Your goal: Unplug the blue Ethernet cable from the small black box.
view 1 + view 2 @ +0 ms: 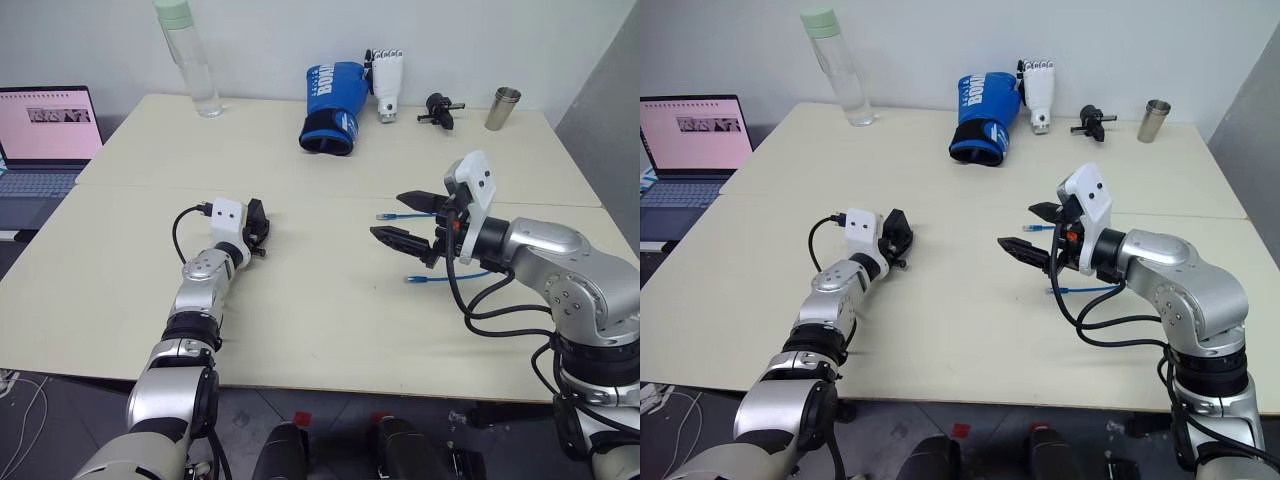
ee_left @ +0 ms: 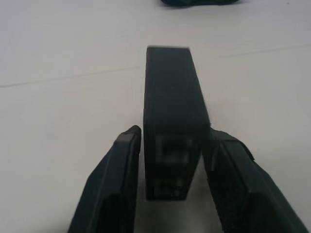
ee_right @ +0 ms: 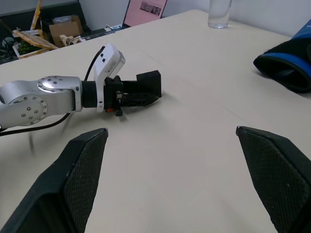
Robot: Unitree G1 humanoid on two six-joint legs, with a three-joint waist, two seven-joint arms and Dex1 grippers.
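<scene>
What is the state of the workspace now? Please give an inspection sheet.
Surface: pale beige table, two tops joined.
Job's things: thin blue Ethernet cable lies loose on the table, apart from the small matte-black box.
Clutter: at the far edge, blue boxing glove, white model hand, black knobbed gadget, metal cup, clear bottle.
Grippers: left gripper at the box; right gripper above the cable, fingers wide open, empty.
Cables: black robot cables hang from the right arm.
Surroundings: open laptop on the left, white wall.
</scene>
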